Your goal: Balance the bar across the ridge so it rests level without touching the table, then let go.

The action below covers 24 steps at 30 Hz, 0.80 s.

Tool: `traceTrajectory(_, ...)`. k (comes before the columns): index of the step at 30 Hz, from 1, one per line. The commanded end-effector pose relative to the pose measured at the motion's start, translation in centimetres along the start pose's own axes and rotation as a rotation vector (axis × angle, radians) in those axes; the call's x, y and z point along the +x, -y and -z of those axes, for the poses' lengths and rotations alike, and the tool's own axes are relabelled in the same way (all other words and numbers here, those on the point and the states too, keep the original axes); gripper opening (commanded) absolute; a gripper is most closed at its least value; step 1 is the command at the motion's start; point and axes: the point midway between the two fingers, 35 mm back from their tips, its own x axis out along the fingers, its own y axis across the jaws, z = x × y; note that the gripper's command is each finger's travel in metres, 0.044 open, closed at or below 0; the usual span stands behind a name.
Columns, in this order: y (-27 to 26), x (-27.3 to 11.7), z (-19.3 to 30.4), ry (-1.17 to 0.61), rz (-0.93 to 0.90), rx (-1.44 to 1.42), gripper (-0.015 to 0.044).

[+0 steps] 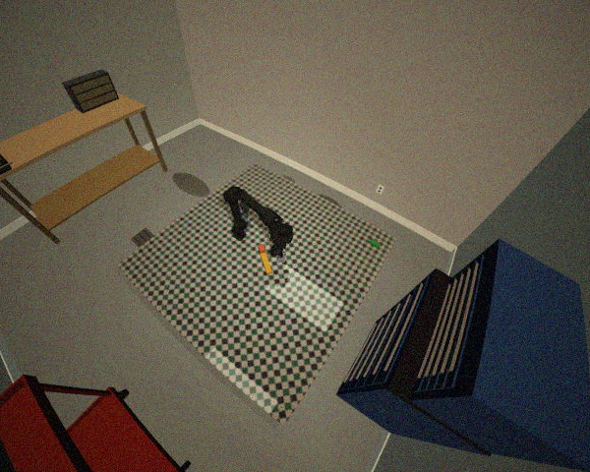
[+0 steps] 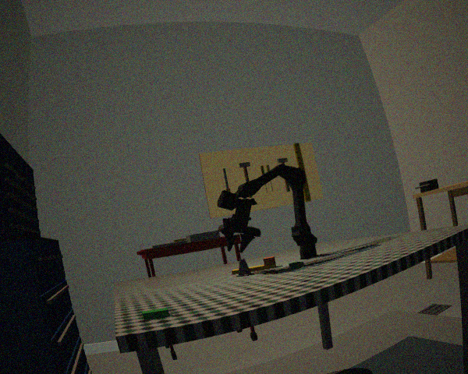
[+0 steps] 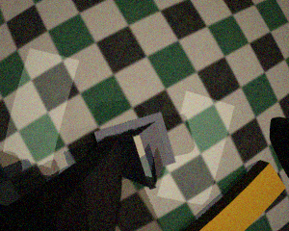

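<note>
Wrist view: I hang above the bar and the ridge, before the pick-up.

My fingers (image 2: 239,238) are partly open and hold nothing. The yellow bar (image 3: 237,218) with an orange end lies flat on the checkered surface (image 1: 224,305), just beside the small grey ridge (image 3: 144,144), not on it. I judge the step is the approach for the grasp. Next I must come down over the bar near its middle, close on it, then lift it.
</note>
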Motion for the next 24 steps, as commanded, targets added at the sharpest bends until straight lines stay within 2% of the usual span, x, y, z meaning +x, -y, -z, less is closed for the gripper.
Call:
traceTrajectory(1,0.7,-0.1,1.0,-0.054,-0.014,0.137,0.0315)
traceTrajectory(24,3.5,-3.2,8.4,-0.412,0.022,1.003,0.0315)
